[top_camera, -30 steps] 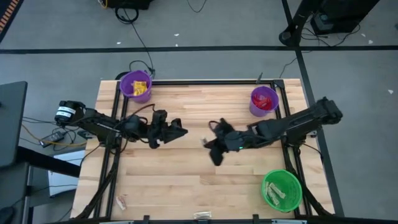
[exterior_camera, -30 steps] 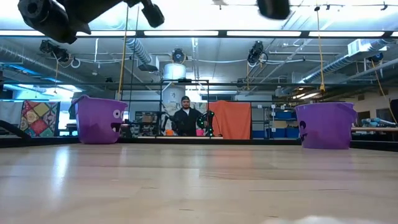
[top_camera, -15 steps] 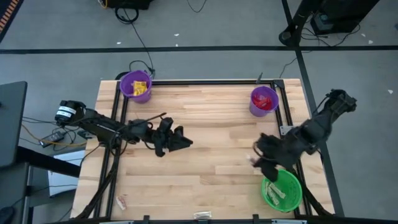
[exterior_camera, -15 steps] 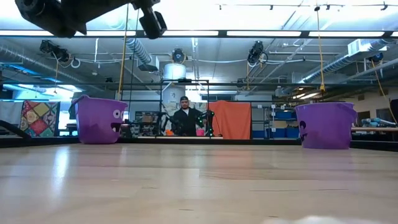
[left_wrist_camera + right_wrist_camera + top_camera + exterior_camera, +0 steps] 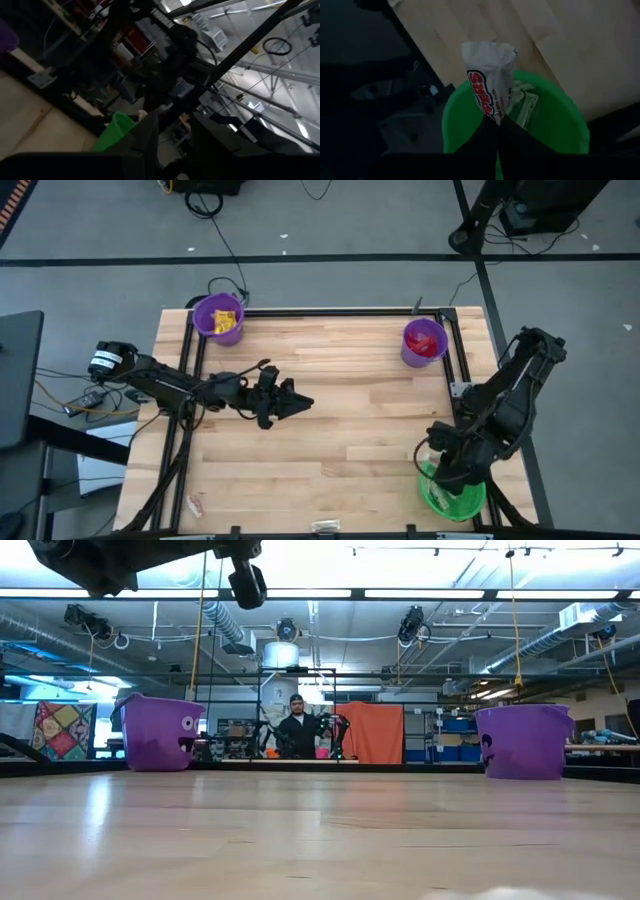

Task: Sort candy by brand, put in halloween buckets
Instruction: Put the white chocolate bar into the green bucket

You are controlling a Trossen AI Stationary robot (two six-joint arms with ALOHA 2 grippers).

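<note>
White-wrapped candy (image 5: pixel 490 75) hangs over the green bucket (image 5: pixel 560 125) at the table's (image 5: pixel 330 420) near right corner, pinched between the right gripper's (image 5: pixel 440 465) clenched fingers. More wrappers lie inside the bucket. Two purple buckets (image 5: pixel 218 317) (image 5: pixel 424 341) occupy the far corners. Left gripper (image 5: pixel 298 401) hovers mid-table, fingers parted, empty. A person (image 5: pixel 297 729) stands in the workshop beyond.

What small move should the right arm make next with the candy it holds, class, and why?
Probably open the right gripper to drop the white wrapped candy. It hangs directly above the green bucket, which already holds similar pale wrappers, so letting go should land it there.
</note>
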